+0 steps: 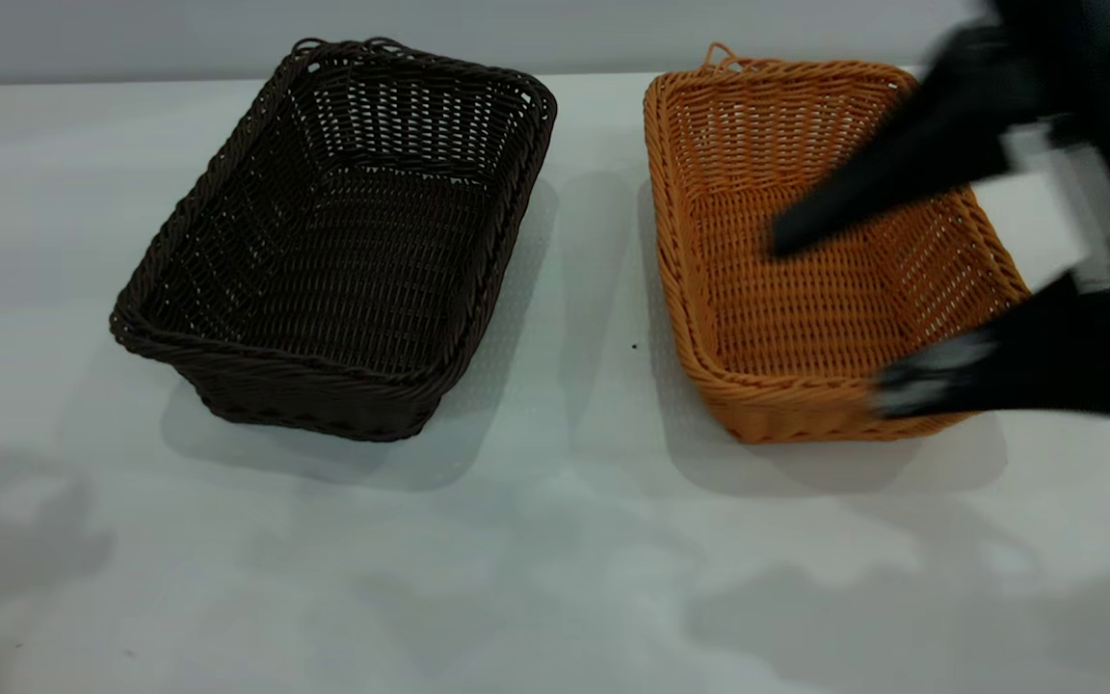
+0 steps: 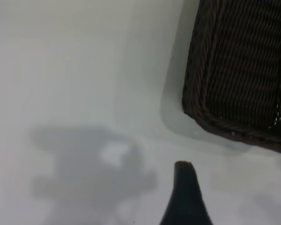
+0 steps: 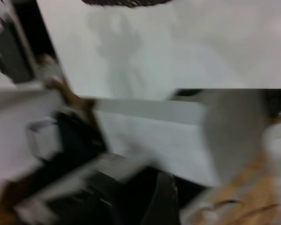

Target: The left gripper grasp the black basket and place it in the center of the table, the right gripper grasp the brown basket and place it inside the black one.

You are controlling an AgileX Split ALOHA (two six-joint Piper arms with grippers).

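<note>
The black basket [image 1: 338,236] stands on the table [image 1: 555,540] at the back left. The brown basket [image 1: 810,246] stands beside it at the back right, a gap between them. My right gripper [image 1: 832,318] is open, blurred, high over the brown basket: one finger [image 1: 863,183] points over its inside, the other [image 1: 989,371] lies at its near right corner. In the right wrist view a dark basket's rim shows at the top edge. My left gripper [image 2: 222,199] is out of the exterior view; one finger [image 2: 183,192] shows above bare table, short of the black basket's corner [image 2: 243,70].
The table's front half lies bare under arm shadows [image 1: 25,540]. A grey wall [image 1: 516,29] runs behind the baskets. The right wrist view shows the table's edge [image 3: 145,115] and blurred dark gear beyond it.
</note>
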